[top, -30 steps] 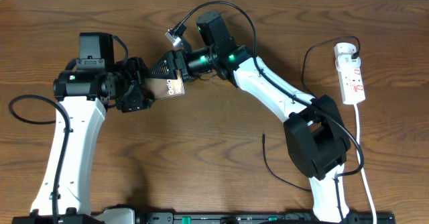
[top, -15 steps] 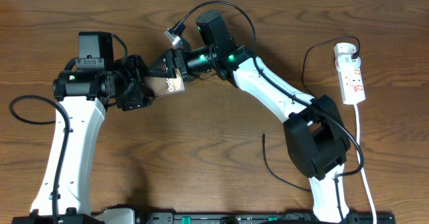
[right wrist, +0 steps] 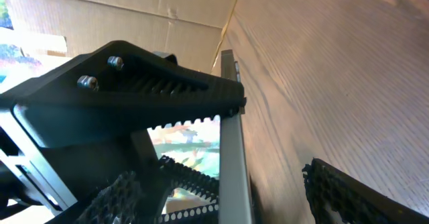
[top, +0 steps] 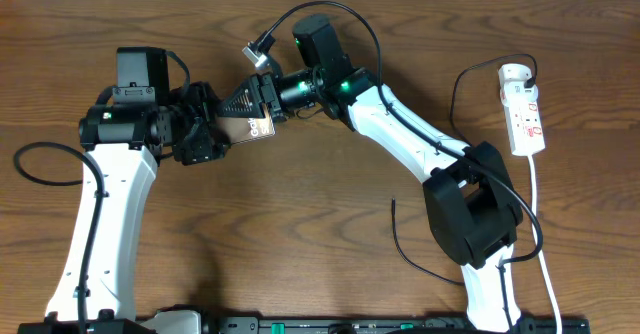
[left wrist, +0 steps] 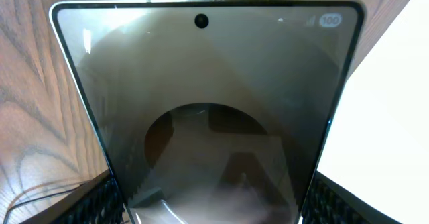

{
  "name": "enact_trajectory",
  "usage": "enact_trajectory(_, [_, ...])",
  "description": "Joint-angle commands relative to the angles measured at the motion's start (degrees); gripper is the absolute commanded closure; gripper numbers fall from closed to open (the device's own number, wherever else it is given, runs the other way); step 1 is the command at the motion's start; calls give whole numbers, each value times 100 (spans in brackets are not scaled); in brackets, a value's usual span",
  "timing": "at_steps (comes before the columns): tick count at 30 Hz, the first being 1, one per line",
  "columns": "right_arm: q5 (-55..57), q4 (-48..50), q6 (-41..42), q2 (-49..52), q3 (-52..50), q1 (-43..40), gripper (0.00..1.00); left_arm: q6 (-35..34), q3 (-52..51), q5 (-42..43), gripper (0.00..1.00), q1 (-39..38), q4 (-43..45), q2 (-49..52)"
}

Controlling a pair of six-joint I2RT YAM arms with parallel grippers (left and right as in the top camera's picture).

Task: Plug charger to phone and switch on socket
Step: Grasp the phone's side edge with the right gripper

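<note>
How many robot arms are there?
2. The left arm is on the left side of the table, and the right arm is on its right side. They meet at the phone. None seems hidden.

The phone sits between the left fingers and right fingers, well apart from the socket.

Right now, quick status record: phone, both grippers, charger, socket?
phone: between the two grippers, not plugged in
left gripper: shut on the phone's sides
right gripper: open, fingers astride the phone's edge
charger: free end lying loose on the table, by the right arm's base
socket: far right, untouched; switch position unreadable
</note>
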Motion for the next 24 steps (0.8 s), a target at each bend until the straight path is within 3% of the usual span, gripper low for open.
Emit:
enact_trajectory(1, [-210,-9,-140,-44,26,168,21,-15,35,142,93,-11,59,7])
enact_trajectory(24, [-205,-52,-304,-44,22,262,39,-15,35,146,93,-11,61,7])
